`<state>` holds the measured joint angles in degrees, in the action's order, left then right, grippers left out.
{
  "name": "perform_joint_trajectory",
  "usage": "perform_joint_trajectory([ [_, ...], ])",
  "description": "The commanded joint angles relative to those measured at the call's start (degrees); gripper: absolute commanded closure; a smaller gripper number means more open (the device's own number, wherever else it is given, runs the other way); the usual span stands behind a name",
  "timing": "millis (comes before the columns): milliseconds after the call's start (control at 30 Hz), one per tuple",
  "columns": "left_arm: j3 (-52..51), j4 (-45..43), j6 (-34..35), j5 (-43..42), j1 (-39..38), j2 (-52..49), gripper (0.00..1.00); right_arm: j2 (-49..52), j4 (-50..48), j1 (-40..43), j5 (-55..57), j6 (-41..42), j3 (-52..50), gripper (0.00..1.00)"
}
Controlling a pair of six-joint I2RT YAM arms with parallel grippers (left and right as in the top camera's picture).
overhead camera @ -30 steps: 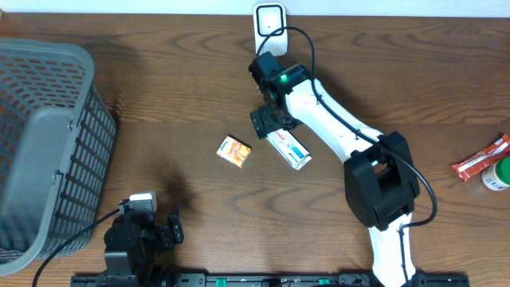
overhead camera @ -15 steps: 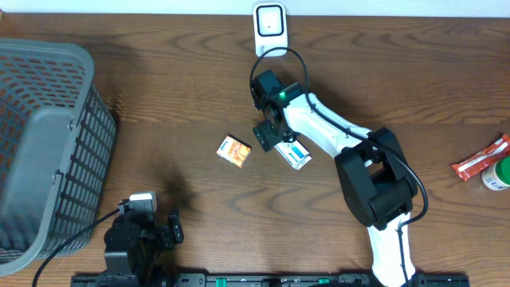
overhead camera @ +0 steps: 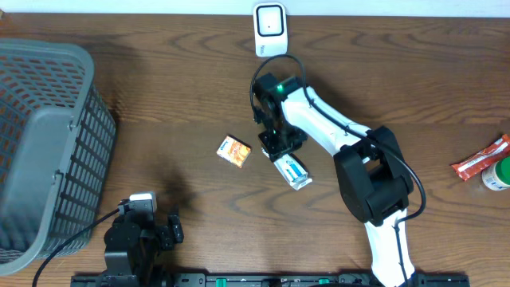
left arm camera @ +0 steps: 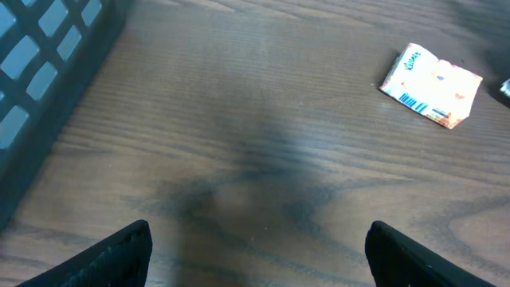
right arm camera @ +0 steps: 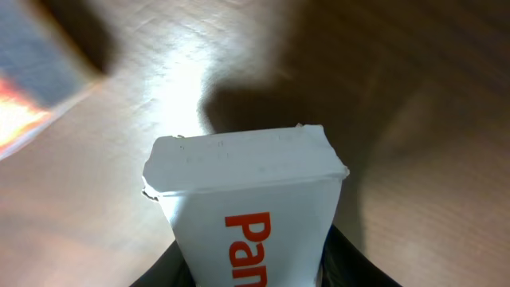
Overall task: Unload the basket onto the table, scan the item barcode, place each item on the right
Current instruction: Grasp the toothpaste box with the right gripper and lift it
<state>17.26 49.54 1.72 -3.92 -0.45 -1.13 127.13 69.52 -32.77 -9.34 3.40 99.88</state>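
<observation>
A white box with orange "Pan" lettering (overhead camera: 293,171) lies on the wooden table near the middle. My right gripper (overhead camera: 280,147) is down at its far end. In the right wrist view the white box (right arm camera: 247,191) fills the space between the dark fingers, which press on both its sides, so the right gripper (right arm camera: 255,267) is shut on it. The white scanner (overhead camera: 269,21) stands at the table's far edge. My left gripper (left arm camera: 259,236) hangs open over bare wood at the front left, holding nothing.
A small orange tissue packet (overhead camera: 235,151) lies left of the white box, seen also as the orange packet (left arm camera: 432,74). A grey basket (overhead camera: 48,151) fills the left side. A red wrapper (overhead camera: 480,158) and a green-lidded bottle (overhead camera: 498,175) sit at the right edge.
My right gripper came down towards the front onto the white box and closed its jaws round it. The box has turned and slid slightly. The left arm has not moved.
</observation>
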Motion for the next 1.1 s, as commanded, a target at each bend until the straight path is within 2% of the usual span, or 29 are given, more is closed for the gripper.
perform_joint_trajectory([
  [0,-0.17,0.20,0.55,0.52,-0.17,0.15,0.14,-0.15,6.62,1.03,-10.10,-1.81,9.88,0.71],
  [167,-0.17,0.17,0.52,0.52,-0.17,0.15,0.14,-0.15,13.29,1.79,-24.13,-8.48,18.73,0.68],
  [433,-0.17,0.20,0.55,0.52,-0.17,0.15,0.14,-0.15,13.05,1.84,-40.85,-9.35,19.93,0.67],
  [667,-0.17,0.17,0.55,0.52,-0.17,0.15,0.14,-0.15,12.00,2.29,-44.85,-9.81,19.91,0.66],
  [733,-0.17,0.17,0.55,0.52,-0.17,0.15,0.14,-0.15,11.39,2.47,-40.68,-11.67,19.91,0.66],
  [933,-0.17,0.17,0.55,0.52,-0.17,0.15,0.14,-0.15,8.07,2.56,-14.45,-11.65,19.91,0.70],
  [1067,-0.17,0.20,0.52,0.52,-0.17,0.15,0.14,-0.15,8.39,4.11,-5.66,-12.31,19.91,0.70],
])
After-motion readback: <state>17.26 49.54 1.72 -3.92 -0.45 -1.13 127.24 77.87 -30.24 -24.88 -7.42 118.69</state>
